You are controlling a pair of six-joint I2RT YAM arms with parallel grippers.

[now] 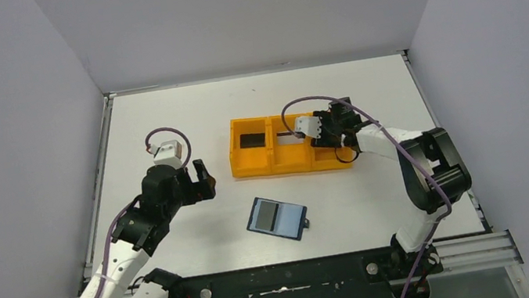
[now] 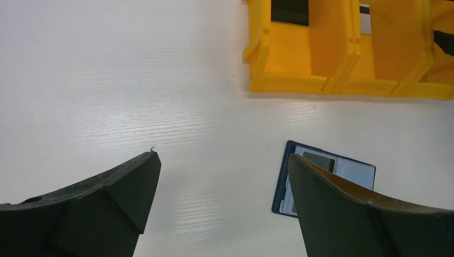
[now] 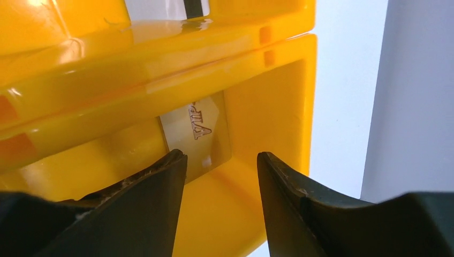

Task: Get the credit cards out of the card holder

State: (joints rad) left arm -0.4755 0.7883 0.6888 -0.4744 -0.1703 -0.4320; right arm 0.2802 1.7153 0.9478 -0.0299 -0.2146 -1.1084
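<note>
The card holder lies open on the table, dark blue with a paler inside. A dark grey credit card still sits in its left pocket. My left gripper hovers open to the wallet's left, and its right finger hides part of the card holder. My right gripper is over the right compartment of the orange tray. Its jaws stand apart with nothing between them. A pale beige card with raised lettering rests in that compartment just beyond the right gripper.
The tray's left compartment holds a black card, also seen in the left wrist view as a dark card. The middle compartment holds a striped card. Grey walls enclose the table on three sides.
</note>
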